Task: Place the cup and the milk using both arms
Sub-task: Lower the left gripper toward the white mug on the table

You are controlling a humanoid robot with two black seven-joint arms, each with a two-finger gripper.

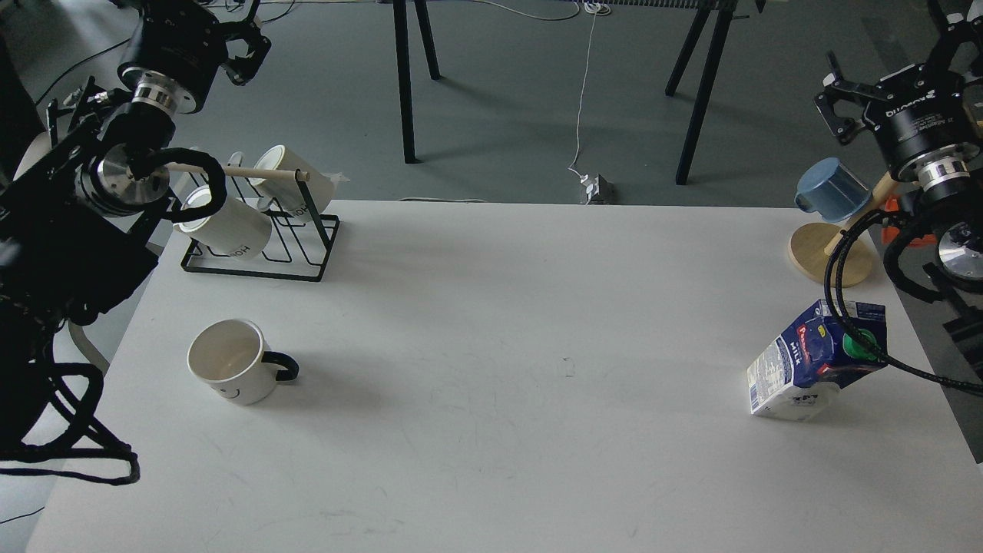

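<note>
The cup is a white mug with a black handle pointing right. It stands upright on the white table, front left. The milk, a dented blue and white carton with a green cap, stands upright near the table's right edge, and a black cable of my right arm crosses in front of its top. My left gripper hangs high at the far left, well behind the cup, open and empty. Held high at the far right, well behind the milk, my right gripper is open and empty too.
A black wire rack with two white lettered mugs sits at the table's back left. A blue cup hangs on a wooden stand at the back right. Black table legs and a power strip are on the floor behind.
</note>
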